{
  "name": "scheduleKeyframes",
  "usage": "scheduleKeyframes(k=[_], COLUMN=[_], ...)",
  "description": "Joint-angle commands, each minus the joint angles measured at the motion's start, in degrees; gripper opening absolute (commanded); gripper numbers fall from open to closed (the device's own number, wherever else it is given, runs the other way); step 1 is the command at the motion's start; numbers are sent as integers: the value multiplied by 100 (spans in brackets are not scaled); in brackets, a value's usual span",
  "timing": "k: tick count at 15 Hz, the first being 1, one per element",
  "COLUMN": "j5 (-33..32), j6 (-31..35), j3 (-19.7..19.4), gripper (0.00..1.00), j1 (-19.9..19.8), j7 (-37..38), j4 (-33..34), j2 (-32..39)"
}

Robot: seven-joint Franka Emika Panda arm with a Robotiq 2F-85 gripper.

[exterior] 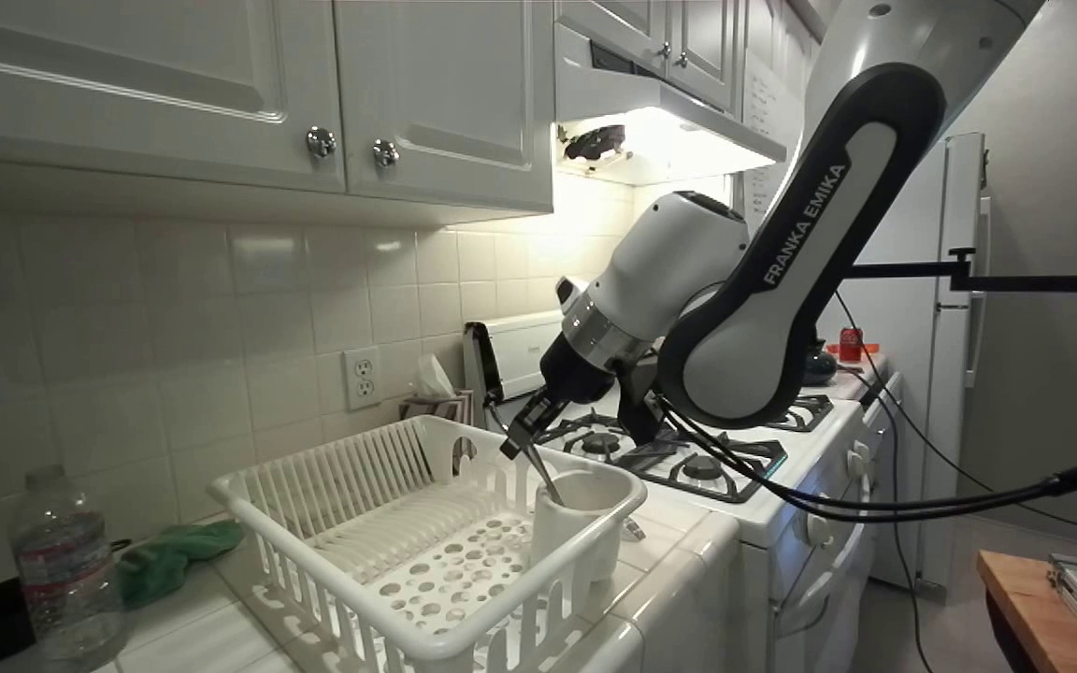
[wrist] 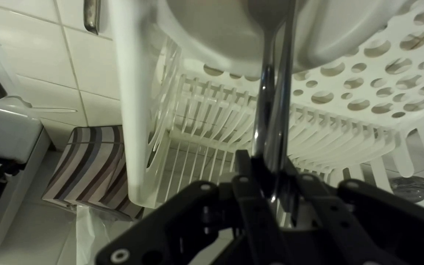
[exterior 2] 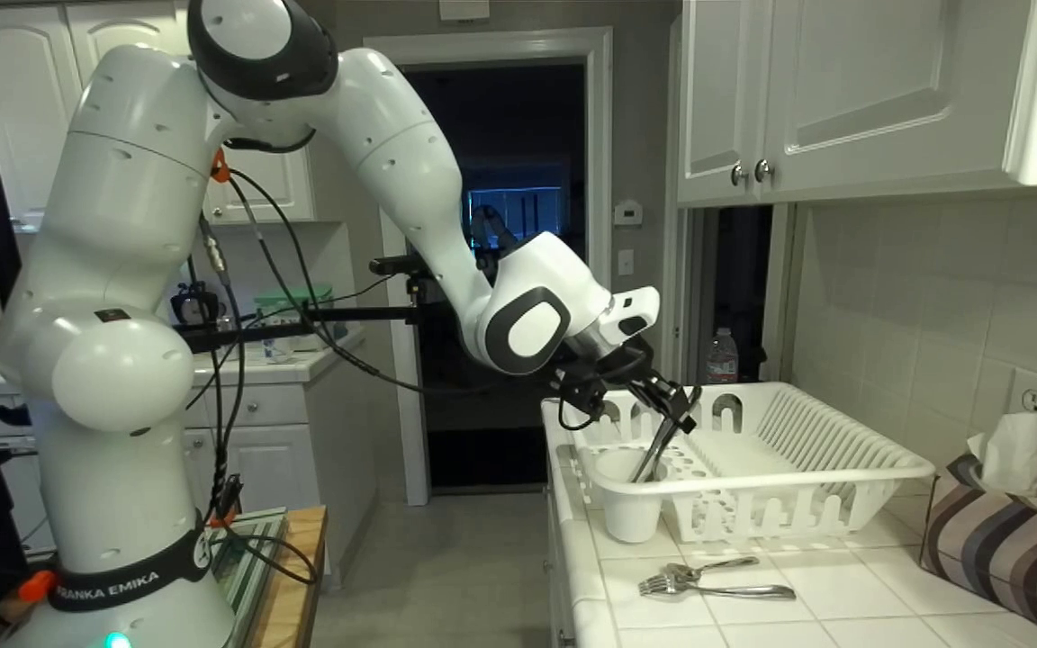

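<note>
My gripper [wrist: 269, 165] is shut on the handles of two metal utensils [wrist: 276, 121], which lie side by side between its fingers. Their lower ends reach into a white cup [exterior 2: 633, 508] at a corner of the white dish rack [exterior 2: 807, 486]. At the top of the wrist view, the broader head of a utensil shows against the cup's inside; its tip is cut off. In both exterior views the utensils lean, tilted, from the cup [exterior: 571, 533] up to the gripper [exterior: 522, 442]. The wrist points down at a slant above the rack.
A fork [exterior 2: 739, 591] and another metal utensil [exterior 2: 727, 564] lie on the tiled counter beside the rack. A striped tissue box [exterior 2: 991, 531] stands near the wall. A plastic bottle [exterior: 66, 570] and green cloth [exterior: 179, 556] are beyond the rack. The stove [exterior: 688, 467] adjoins the counter; cabinets [exterior: 445, 93] hang overhead.
</note>
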Motion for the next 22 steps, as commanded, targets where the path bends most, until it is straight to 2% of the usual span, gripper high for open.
scheduleKeyframes(k=[1,6,7,8,10,14,16,17,20,22], j5=[100,80,74,72,68,60,59,59,61,61], j6=[-156,-344,-369,-385,-421,-471,-471,-474,-460,-463], j3=[-269,-656,-721,-786,-890,-1050,-1115,-1141,-1169,-1184], gripper=[5,6,24,46,49,76,36,35,12,2], j1=[321,678,740,810,929,1134,1220,1252,1299,1317], j7=[-13,-1,2,6,18,28,28,33,45,47], j4=[-108,-263,-291,-322,-374,-437,-467,-470,-457,-432], j2=[-105,-28,-27,-14,-12,-18,1,17,64,112])
